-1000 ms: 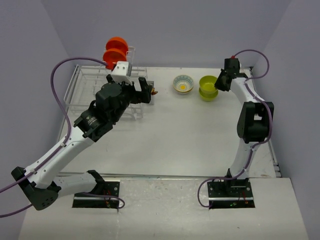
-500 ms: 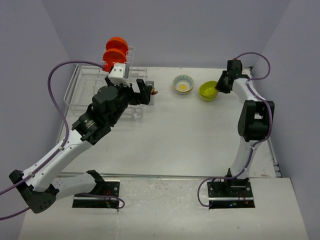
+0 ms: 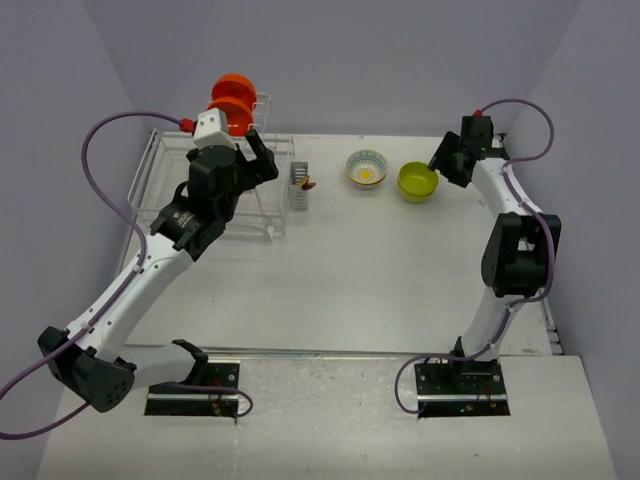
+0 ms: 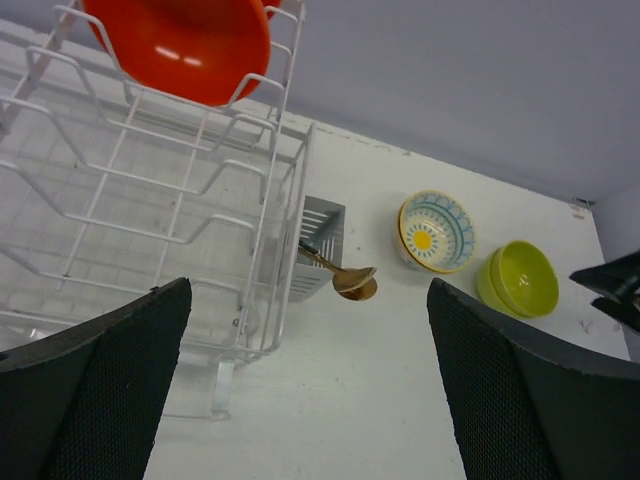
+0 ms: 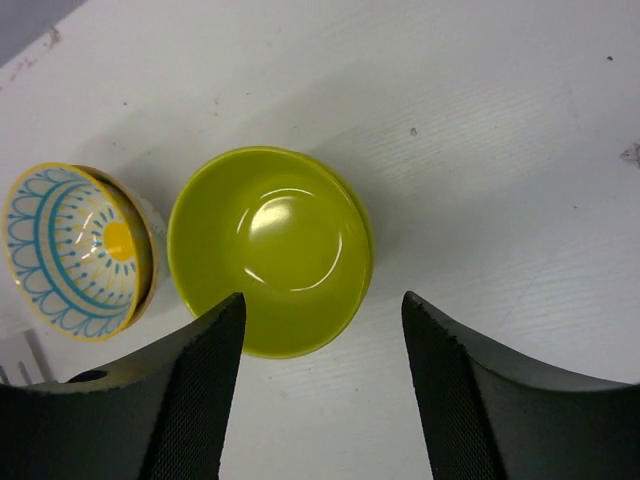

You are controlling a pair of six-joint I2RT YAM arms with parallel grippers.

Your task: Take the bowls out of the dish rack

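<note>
**Lime-green down, orange-red left to fetch**

Released the lime-green bowl (image 3: pixel 418 181) into the other lime-green bowl on the surface (image 3: pixel 380 260), just at 3 o'clock of the flower-pattern bowl (image 3: pixel 366 167); held aloft a second ago, now resting free. Backed the right end effector (image 3: pixel 445 162) off toward 1 o'clock, jaws wide, empty. Swung the left end effector (image 3: pixel 262 158), likewise wide and empty, away from the cutlery holder (image 3: pixel 298 186) toward the orange-red bowls (image 3: pixel 232 95) standing on edge at 12 o'clock of the dish rack (image 3: pixel 160 190). Probably reaching for those next.
</note>
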